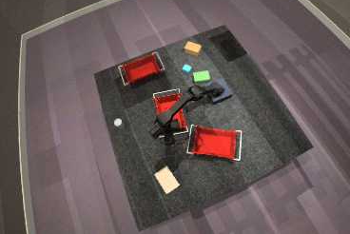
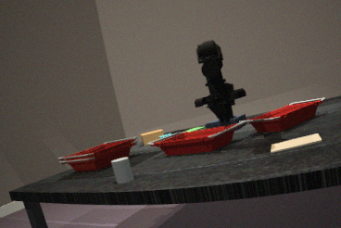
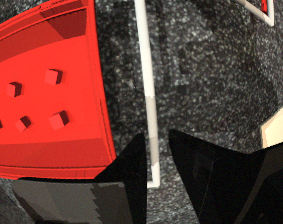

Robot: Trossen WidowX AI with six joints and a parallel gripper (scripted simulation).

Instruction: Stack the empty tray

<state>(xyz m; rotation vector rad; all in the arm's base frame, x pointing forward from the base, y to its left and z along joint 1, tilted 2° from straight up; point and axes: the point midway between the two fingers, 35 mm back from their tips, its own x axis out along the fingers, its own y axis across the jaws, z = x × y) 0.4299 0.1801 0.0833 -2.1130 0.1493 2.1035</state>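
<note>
The loaded red tray (image 1: 167, 99) (image 2: 195, 144) (image 3: 47, 152) stands in the middle with several small red blocks on its floor. Its far wire bar (image 1: 166, 93) is out over the far end. Its near wire bar (image 1: 183, 132) (image 3: 146, 75) is out beyond the near end. My gripper (image 1: 168, 141) (image 2: 226, 121) (image 3: 156, 137) points down at this near bar, fingers slightly apart and not gripping; in the wrist view the bar passes through the gap near its corner. An empty red tray (image 1: 216, 144) (image 2: 287, 113) stands beside the loaded one, bars out.
Another red tray (image 1: 143, 68) (image 2: 107, 153) stands at the far left, with doubled bar lines in the exterior view. A beige slab (image 1: 166, 180) (image 2: 296, 143), a white cylinder (image 1: 118, 122) (image 2: 122, 171), and orange (image 1: 193, 48), cyan (image 1: 186, 68) and green (image 1: 202, 76) blocks stand around.
</note>
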